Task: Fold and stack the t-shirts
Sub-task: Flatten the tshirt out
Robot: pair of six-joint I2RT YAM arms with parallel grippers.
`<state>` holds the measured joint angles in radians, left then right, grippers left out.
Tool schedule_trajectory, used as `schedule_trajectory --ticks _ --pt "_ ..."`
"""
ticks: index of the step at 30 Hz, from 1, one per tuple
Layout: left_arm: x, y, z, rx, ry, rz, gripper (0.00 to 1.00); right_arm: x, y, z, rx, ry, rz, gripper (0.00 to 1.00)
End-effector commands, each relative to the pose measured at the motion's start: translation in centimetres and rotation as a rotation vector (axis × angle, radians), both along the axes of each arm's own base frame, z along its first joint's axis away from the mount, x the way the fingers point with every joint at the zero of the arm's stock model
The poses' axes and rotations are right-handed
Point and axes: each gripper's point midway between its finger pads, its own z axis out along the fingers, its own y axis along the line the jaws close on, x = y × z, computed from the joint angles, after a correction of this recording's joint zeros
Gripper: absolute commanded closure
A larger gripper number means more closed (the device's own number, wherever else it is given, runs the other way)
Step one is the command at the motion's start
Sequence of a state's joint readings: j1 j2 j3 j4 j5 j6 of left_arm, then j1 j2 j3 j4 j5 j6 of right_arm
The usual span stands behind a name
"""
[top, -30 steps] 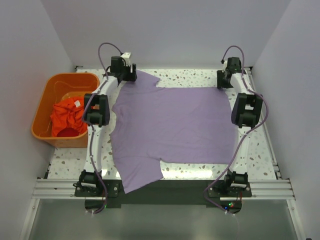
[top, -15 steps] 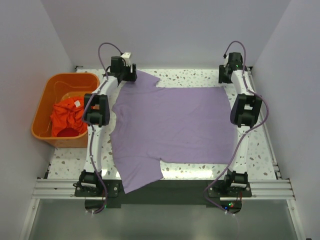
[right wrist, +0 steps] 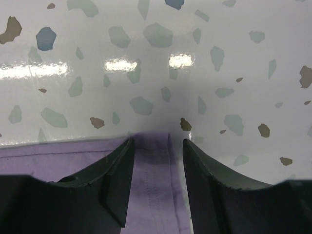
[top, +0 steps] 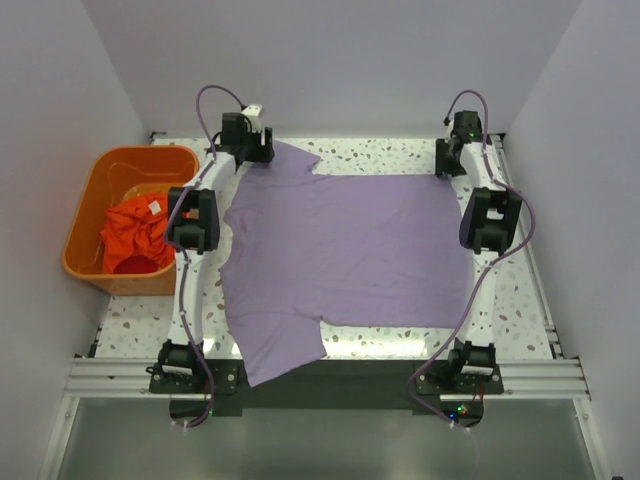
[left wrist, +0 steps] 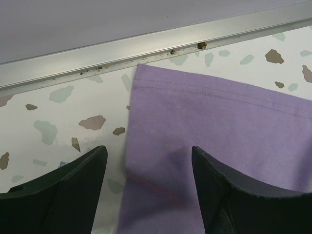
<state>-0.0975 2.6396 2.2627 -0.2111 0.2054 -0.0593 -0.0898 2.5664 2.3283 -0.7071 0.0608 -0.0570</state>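
Across the middle of the top view, the lavender t-shirt (top: 345, 255) lies spread flat on the speckled table (top: 518, 300), one sleeve reaching past the table's lower edge. At its upper left corner the left gripper (left wrist: 148, 180) stands with fingers wide apart, straddling the sleeve edge. At the upper right corner the right gripper (right wrist: 155, 146) shows a narrow gap, with the hem corner lying in it. At far left, the orange-red t-shirt (top: 135, 235) sits crumpled in the orange basket (top: 85, 220).
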Motion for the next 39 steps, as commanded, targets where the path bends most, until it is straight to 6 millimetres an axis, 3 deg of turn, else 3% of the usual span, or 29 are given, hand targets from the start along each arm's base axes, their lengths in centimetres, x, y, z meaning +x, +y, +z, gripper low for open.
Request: schedule_trajectory --ticks 1,5,12,20,27,33,36,37,38,39 --pt "0.8 0.1 1.4 -0.001 -0.045 -0.011 0.25 -0.7 0.3 -1.6 0.008 0.047 -0.012 0.53" --pt "0.8 0.3 1.3 0.004 -0.043 -0.010 0.25 -0.6 0.7 -1.8 0.031 0.047 0.004 0.60" --pt "1.1 0.8 1.4 0.017 -0.055 0.009 0.24 -0.7 1.2 -1.9 0.052 0.051 0.038 0.99" --pt "1.6 1.3 1.2 0.038 -0.069 0.020 0.25 -0.9 1.7 -1.2 0.065 0.036 0.065 1.00" --pt "2.0 -0.1 0.7 -0.030 -0.073 -0.025 0.32 -0.6 1.7 -0.5 0.059 0.007 0.074 1.00" --pt "2.2 -1.3 1.9 -0.091 -0.103 -0.059 0.60 -0.1 1.9 0.6 0.066 -0.027 0.084 1.00" --pt "2.4 -1.2 3.9 -0.103 -0.150 -0.068 0.76 0.3 2.0 1.7 0.070 -0.062 0.091 1.00" --pt "2.7 -1.2 6.0 -0.112 -0.198 -0.070 0.85 0.5 2.1 2.3 0.069 -0.077 0.096 1.00" --pt "2.7 -1.2 6.8 -0.119 -0.217 -0.074 0.89 0.4 2.1 2.5 0.069 -0.083 0.097 1.00" --pt "2.5 -1.0 6.6 -0.121 -0.214 -0.076 0.94 0.8 2.0 2.9 0.063 -0.104 0.102 1.00"
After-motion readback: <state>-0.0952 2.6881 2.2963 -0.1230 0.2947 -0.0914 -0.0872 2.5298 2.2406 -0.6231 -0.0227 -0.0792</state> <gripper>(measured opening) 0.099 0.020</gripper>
